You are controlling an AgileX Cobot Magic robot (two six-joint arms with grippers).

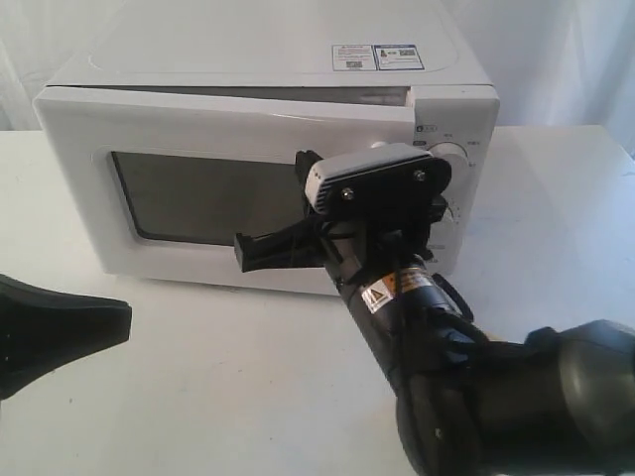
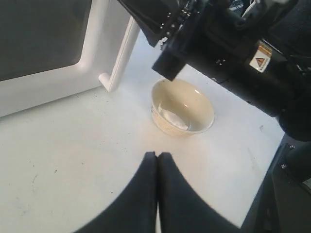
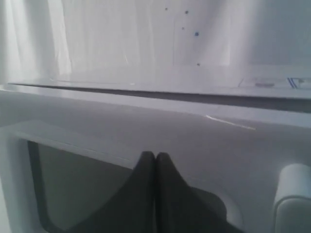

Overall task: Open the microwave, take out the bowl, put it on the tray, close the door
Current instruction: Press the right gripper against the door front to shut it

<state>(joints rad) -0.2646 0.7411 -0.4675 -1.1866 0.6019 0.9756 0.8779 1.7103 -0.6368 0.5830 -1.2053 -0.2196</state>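
The white microwave point(image 1: 268, 59) stands at the back of the table. Its door point(image 1: 198, 124) is slightly ajar, with a dark gap along its top edge. My right gripper point(image 1: 242, 254) is shut and empty, its tips against the door point(image 3: 146, 126) at the upper corner of the dark window, next to the bar handle point(image 3: 291, 194). The cream bowl point(image 2: 182, 109) sits upright on the white table in front of the handle point(image 2: 121, 58), under my right arm; the exterior view hides it. My left gripper point(image 2: 157, 155) is shut and empty, well to the left of the bowl. The tray is out of view.
My right arm point(image 1: 496, 397) fills the front right of the exterior view and crosses in front of the control panel with its round knob point(image 1: 454, 157). My left gripper point(image 1: 119, 322) hangs at the front left over the white table point(image 1: 248, 397).
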